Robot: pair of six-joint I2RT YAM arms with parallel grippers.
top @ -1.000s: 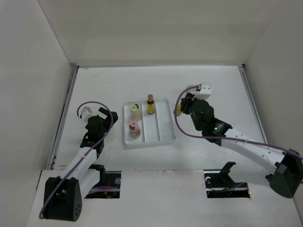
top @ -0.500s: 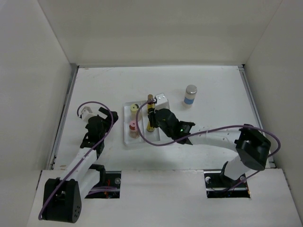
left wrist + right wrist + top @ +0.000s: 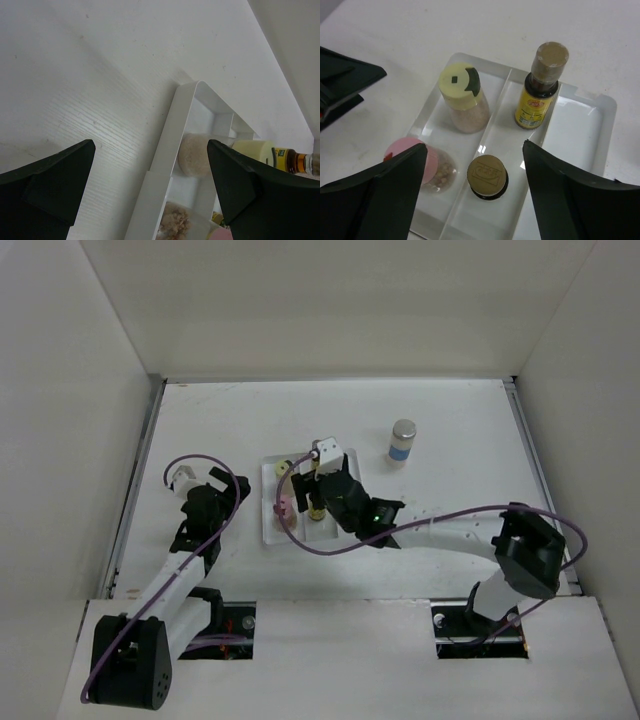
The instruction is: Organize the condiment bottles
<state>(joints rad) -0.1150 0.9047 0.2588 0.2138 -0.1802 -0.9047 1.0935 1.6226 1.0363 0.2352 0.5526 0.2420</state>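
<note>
The right gripper [image 3: 474,146] hangs over the white tray [image 3: 580,127] with its jaws spread wide, gripping nothing. Straight below the gap stands one amber bottle [image 3: 487,175], upright at the 6 o'clock end of the middle slot, its cap clear of both fingers. The second amber bottle [image 3: 540,90] stands at the 12 o'clock end of that same slot. In the slot on the 9 o'clock side, the yellow-topped cream bottle [image 3: 462,97] stands at 12 o'clock of the pink-topped cream bottle [image 3: 432,165]. The blue-labelled jar [image 3: 403,440] stands on the table [image 3: 460,405], well apart from the tray at its 2 o'clock. The left gripper [image 3: 151,145] sits at the tray's 9 o'clock, low over the table, jaws also wide apart and holding nothing.
</note>
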